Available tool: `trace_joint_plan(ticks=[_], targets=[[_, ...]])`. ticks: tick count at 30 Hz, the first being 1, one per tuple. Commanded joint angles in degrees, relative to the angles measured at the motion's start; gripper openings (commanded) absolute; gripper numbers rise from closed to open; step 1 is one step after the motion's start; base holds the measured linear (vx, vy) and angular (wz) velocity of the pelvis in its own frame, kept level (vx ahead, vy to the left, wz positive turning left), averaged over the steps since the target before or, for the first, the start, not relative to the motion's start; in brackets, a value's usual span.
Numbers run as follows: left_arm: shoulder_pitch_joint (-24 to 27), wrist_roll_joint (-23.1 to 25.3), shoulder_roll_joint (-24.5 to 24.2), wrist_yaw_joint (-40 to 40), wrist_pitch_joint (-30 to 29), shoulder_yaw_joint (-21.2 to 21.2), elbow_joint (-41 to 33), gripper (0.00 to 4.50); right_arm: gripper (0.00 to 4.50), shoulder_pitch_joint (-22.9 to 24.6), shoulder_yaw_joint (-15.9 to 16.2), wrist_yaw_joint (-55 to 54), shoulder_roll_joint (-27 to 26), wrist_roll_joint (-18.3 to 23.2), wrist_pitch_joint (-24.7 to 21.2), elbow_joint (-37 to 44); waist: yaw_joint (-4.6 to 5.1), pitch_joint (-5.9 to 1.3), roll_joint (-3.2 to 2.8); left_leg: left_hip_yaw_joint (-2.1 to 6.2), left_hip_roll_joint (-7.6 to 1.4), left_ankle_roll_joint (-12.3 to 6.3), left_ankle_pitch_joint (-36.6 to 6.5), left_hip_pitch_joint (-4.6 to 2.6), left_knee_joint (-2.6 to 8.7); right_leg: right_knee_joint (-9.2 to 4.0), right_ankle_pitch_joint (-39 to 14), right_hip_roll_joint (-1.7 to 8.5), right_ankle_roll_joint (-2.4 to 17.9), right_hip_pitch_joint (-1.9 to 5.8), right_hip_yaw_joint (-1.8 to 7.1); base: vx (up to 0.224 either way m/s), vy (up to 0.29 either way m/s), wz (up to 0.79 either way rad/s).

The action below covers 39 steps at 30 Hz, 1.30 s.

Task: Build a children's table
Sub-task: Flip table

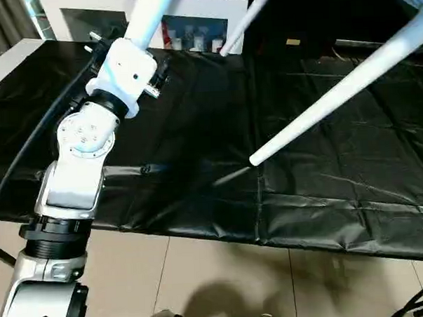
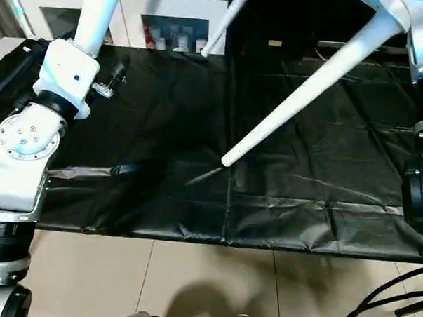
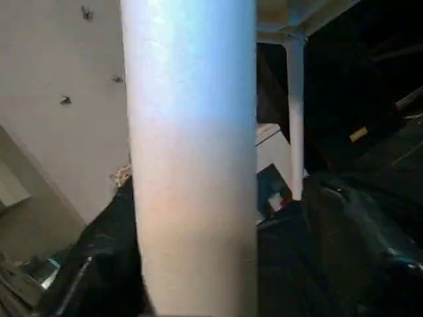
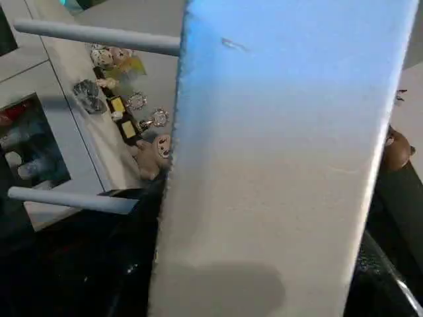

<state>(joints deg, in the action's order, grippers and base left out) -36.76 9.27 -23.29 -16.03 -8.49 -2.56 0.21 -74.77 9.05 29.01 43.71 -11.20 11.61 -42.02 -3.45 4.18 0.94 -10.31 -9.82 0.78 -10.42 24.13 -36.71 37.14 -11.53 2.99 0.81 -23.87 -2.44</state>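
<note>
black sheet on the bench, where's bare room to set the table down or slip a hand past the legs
The black sheet lies bare on both sides of its centre seam, along the near edge and toward the far right. It is crowded above: the long leg slants down almost to the seam, a second leg crosses at the far edge by the cabinet, and the left arm overhangs the left end.

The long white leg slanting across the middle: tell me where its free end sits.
In the left eye view, the leg slants down from the upper right; its free end hangs near the centre seam of the black sheet.
</note>
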Motion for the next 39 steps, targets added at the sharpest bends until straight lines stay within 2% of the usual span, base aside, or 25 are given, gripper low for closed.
trace_joint_plan(ticks=[1,2,5,7,10,13,18,25,26,27,29,31,35,37,39], targets=[[-0.1,-0.4,0.7,-1.3,-0.3,-1.6,-1.2,3.24,1.96,-2.0,-0.9,-0.4,-0.6,-0.1,5.4,2.3,0.21,-5.09,0.59,0.80,-3.00,-3.89,-4.1,-1.85,3.01,-2.93,2.0,4.18,15.9,3.60,2.43,0.000,0.000,0.00],[-0.2,-0.4,0.9,-1.1,-0.3,-1.5,-1.1,3.22,1.96,-1.9,-0.9,-0.2,-0.7,-0.1,5.6,2.1,0.33,-5.10,0.60,0.82,-2.99,-3.91,-3.9,-1.80,2.99,-2.88,2.4,4.15,15.9,3.59,2.41,0.000,0.000,0.00],[-0.6,-0.4,1.4,-0.4,-0.3,-1.1,-1.0,2.79,1.96,-1.4,-0.9,0.0,-1.0,-0.1,6.3,1.7,0.27,-5.12,0.57,0.81,-3.01,-3.91,-4.1,-1.87,2.96,-2.94,2.2,4.22,15.9,3.56,2.44,0.000,0.000,0.00],[-0.6,-0.4,1.5,-0.5,-0.3,-1.1,-1.0,2.76,1.96,-1.4,-0.9,0.0,-1.1,-0.1,6.5,1.5,0.27,-5.12,0.57,0.81,-2.98,-3.95,-4.1,-1.85,2.96,-2.94,2.4,4.19,16.0,3.56,2.42,0.000,0.000,0.00],[-0.7,-0.5,1.5,-0.6,-0.3,-1.0,-0.9,2.35,1.96,-1.1,-0.8,0.1,-1.3,-0.1,6.7,1.5,0.26,-5.17,0.49,0.86,-2.97,-4.12,-3.8,-1.81,2.94,-2.84,2.9,4.20,16.0,3.62,2.41,0.000,0.000,0.00],[-0.7,-0.5,1.5,-0.7,-0.2,-1.0,-0.8,2.29,1.96,-1.0,-0.8,0.2,-1.4,-0.1,6.7,1.5,0.28,-5.14,0.55,0.81,-2.92,-4.17,-4.0,-1.81,2.92,-2.93,2.6,4.19,16.0,3.61,2.42,0.000,0.000,0.00],[-0.7,-0.5,1.9,-0.9,0.0,-0.8,-0.7,1.78,1.96,-0.6,-1.0,0.7,-1.7,0.0,7.0,1.4,0.27,-5.10,0.49,0.86,-2.99,-4.04,-4.4,-1.87,2.99,-2.96,2.2,4.20,16.0,3.57,2.39,0.000,0.000,0.00],[-0.3,-0.6,2.0,-1.2,0.0,-0.6,-0.6,1.54,1.96,0.1,-1.1,1.5,-2.2,0.3,7.0,1.9,0.26,-5.14,0.51,0.86,-2.99,-4.13,-4.2,-1.85,2.97,-2.93,2.5,4.24,16.1,3.59,2.40,0.000,0.000,0.00],[-0.3,-0.6,2.0,-1.2,0.0,-0.6,-0.6,1.53,2.31,0.3,-1.3,2.4,-2.4,1.1,6.9,2.0,0.27,-5.14,0.50,0.86,-2.98,-4.14,-4.3,-1.84,2.96,-2.92,2.5,4.22,16.1,3.60,2.39,0.000,0.000,0.00],[-0.2,-0.6,2.0,-1.3,0.0,-0.6,-0.6,1.53,2.31,0.3,-1.5,3.0,-2.6,1.6,6.8,2.0,0.26,-5.17,0.52,0.86,-2.99,-4.21,-4.2,-1.85,2.95,-2.89,2.6,4.21,16.1,3.61,2.40,0.000,0.000,0.00],[-0.2,-0.6,2.0,-1.4,-0.1,-0.5,-0.6,1.53,2.68,0.5,-1.6,3.3,-2.7,1.9,6.7,2.2,0.26,-5.16,0.50,0.86,-3.03,-4.25,-4.2,-1.84,2.94,-2.87,2.6,4.26,16.0,3.59,2.38,0.000,0.000,0.00],[-0.2,-0.7,2.0,-1.4,-0.1,-0.5,-0.6,1.53,2.70,0.5,-1.7,3.5,-2.7,2.0,6.7,2.4,0.24,-5.17,0.46,0.84,-3.00,-4.35,-4.2,-1.81,2.93,-2.84,2.8,4.29,16.0,3.55,2.40,0.000,0.000,0.00],[-0.2,-0.8,2.1,-1.5,-0.1,-0.4,-0.3,1.52,3.12,1.0,-1.8,4.4,-2.7,2.0,7.2,3.2,0.11,-5.12,0.32,0.89,-3.14,-4.51,-4.3,-2.06,3.05,-2.92,2.7,4.19,16.1,3.40,2.32,0.000,0.000,0.00],[-0.2,-0.8,2.1,-1.5,-0.1,-0.4,-0.2,1.52,3.14,1.6,-2.0,5.4,-2.8,2.9,7.4,4.0,0.12,-5.08,0.39,0.88,-3.10,-4.17,-5.2,-2.01,3.05,-3.00,1.8,4.21,16.1,3.46,2.34,0.000,0.000,0.00],[-0.2,-0.8,2.1,-1.5,-0.3,-0.3,-0.1,1.52,3.45,3.0,-2.9,7.5,-3.3,4.9,7.3,6.2,0.07,-5.00,0.25,0.99,-3.20,-3.79,-6.1,-2.06,3.20,-3.12,0.8,4.36,15.5,3.50,2.36,0.000,0.000,0.00]])
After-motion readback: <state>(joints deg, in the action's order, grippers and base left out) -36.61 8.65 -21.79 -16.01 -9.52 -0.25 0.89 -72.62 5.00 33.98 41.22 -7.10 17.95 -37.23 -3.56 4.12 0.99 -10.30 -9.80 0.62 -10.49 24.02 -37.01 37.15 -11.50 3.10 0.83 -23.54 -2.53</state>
